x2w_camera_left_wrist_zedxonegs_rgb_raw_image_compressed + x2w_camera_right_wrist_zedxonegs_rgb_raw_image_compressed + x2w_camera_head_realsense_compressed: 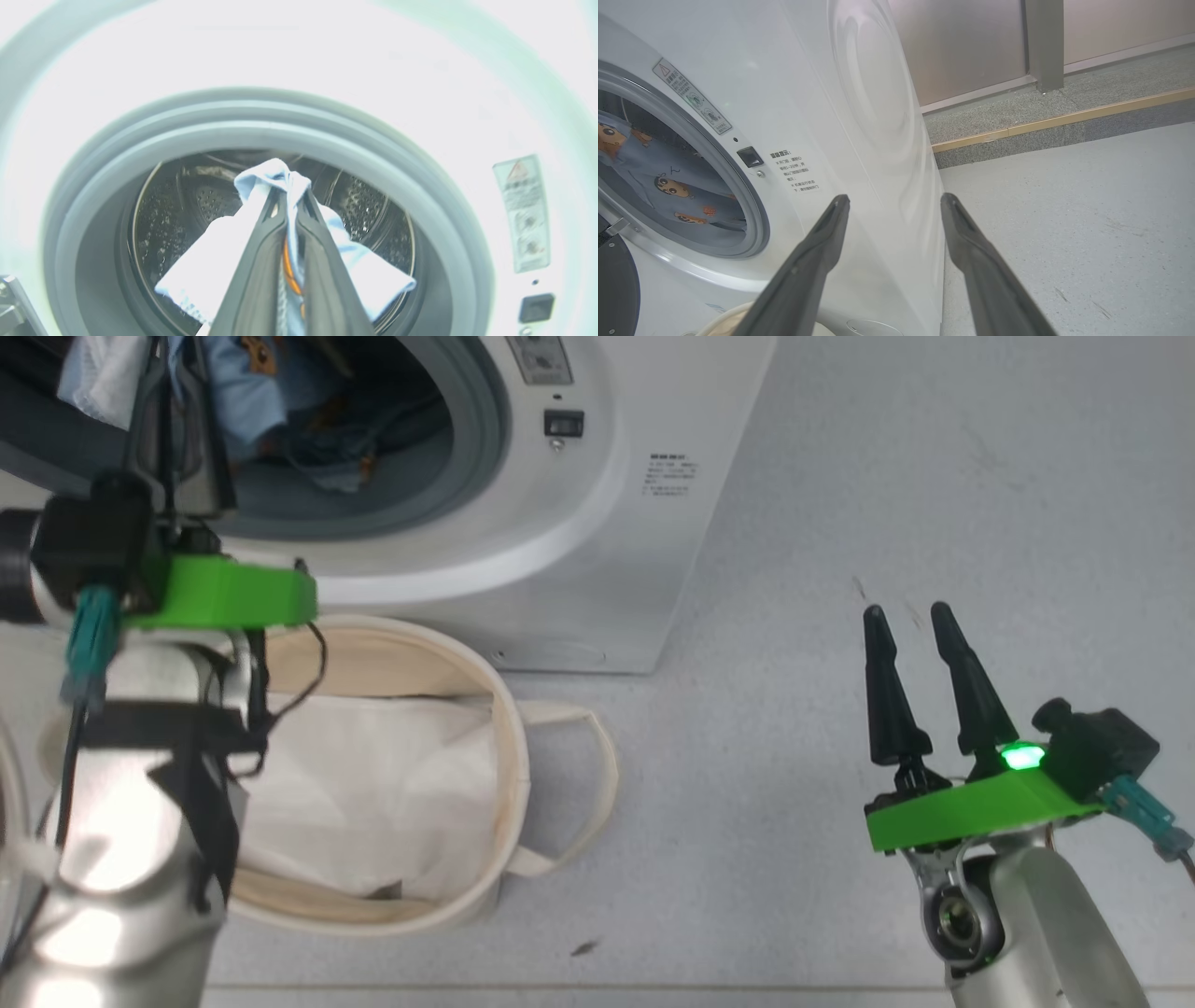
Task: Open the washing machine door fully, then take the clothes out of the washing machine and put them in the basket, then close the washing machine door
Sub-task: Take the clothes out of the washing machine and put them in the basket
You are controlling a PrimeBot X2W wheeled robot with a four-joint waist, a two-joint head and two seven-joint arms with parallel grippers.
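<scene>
**Markings on the front panel of the washing machine (859,116).**
A narrow warning sticker (691,95), headed by a red triangle sign, lies just outside the grey gasket (755,224) at its upper right. A block of small dark printed characters (796,172) stands farther out from the gasket, beyond the latch socket (749,157). Neither text is legible.

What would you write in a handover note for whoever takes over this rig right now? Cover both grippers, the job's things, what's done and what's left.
Left gripper: shut on a light blue piece of the clothes, at the drum mouth of the washing machine.
Right gripper: open, empty, over the floor beside the machine.
Basket: on the floor before the machine, white sheet inside, no blue clothes seen in it.
Done: washing machine door open.
Left: drop this piece into the basket, fetch the rest, close the door.
</scene>
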